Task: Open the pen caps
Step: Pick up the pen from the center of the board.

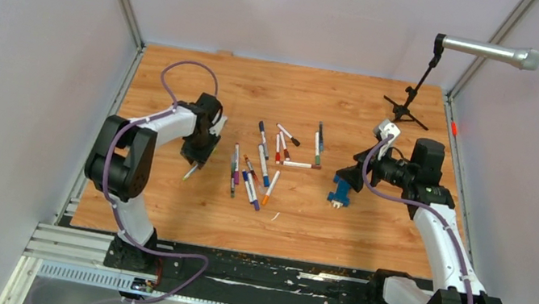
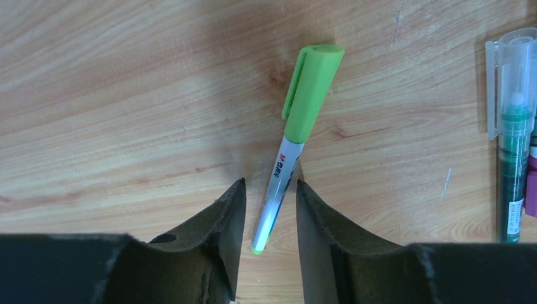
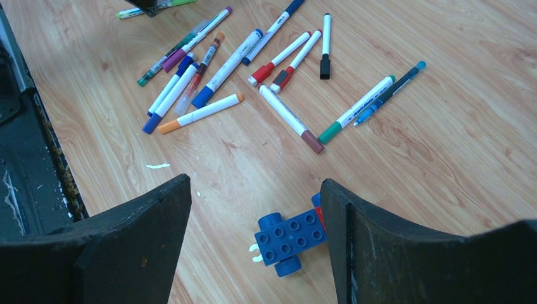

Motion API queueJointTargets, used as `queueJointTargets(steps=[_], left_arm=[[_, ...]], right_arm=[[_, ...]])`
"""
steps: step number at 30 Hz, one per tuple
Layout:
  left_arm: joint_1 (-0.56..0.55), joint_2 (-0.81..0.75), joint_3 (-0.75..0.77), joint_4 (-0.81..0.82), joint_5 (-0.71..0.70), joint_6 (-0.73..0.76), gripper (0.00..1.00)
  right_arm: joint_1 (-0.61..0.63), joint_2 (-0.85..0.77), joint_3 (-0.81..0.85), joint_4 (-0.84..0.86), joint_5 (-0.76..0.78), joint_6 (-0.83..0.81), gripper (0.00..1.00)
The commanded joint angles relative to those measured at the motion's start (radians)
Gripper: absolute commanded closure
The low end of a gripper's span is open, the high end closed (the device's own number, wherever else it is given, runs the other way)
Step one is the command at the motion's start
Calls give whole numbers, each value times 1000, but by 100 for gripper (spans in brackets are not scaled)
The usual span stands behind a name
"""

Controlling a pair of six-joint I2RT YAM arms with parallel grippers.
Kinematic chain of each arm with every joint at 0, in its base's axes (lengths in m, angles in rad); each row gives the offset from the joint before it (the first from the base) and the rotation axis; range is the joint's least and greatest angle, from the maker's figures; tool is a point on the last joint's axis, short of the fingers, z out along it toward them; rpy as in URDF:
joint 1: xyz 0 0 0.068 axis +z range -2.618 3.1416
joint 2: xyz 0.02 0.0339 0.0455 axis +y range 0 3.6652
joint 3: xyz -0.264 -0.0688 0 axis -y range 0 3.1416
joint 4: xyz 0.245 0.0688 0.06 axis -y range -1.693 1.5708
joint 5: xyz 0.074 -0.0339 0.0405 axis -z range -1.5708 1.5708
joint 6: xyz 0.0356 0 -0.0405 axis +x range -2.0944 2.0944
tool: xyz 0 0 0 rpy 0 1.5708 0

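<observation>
Wooden tabletop (image 1: 159,208): left of the pen pile (image 1: 260,167), the left gripper (image 2: 270,187) stands jaws apart astride a white barrel (image 2: 283,166); its green cap (image 2: 312,92) lies beyond. Clamp the barrel only, clear of the cap. Right gripper (image 3: 254,183) gapes, empty.

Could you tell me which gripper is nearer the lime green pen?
Left. The left gripper straddles the lime green pen; the right gripper hangs far off, over the blue block.

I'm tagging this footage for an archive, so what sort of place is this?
Probably a robotics lab cell: a wooden tabletop boxed in by pale panels, a left arm and right arm bolted at its near edge, and a microphone on a stand.
</observation>
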Motion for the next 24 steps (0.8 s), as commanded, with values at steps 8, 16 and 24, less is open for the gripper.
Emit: queueJointTargets(steps=[8, 16, 24], left_arm=[[-3, 35, 24, -11, 48, 16, 76], [-3, -92, -30, 8, 126, -4, 91], [-12, -459, -217, 242, 476, -200, 100]], right_arm=[[-44, -18, 7, 2, -60, -15, 25], [-60, -35, 5, -4, -105, -13, 25], [-59, -51, -30, 47, -237, 26, 27]])
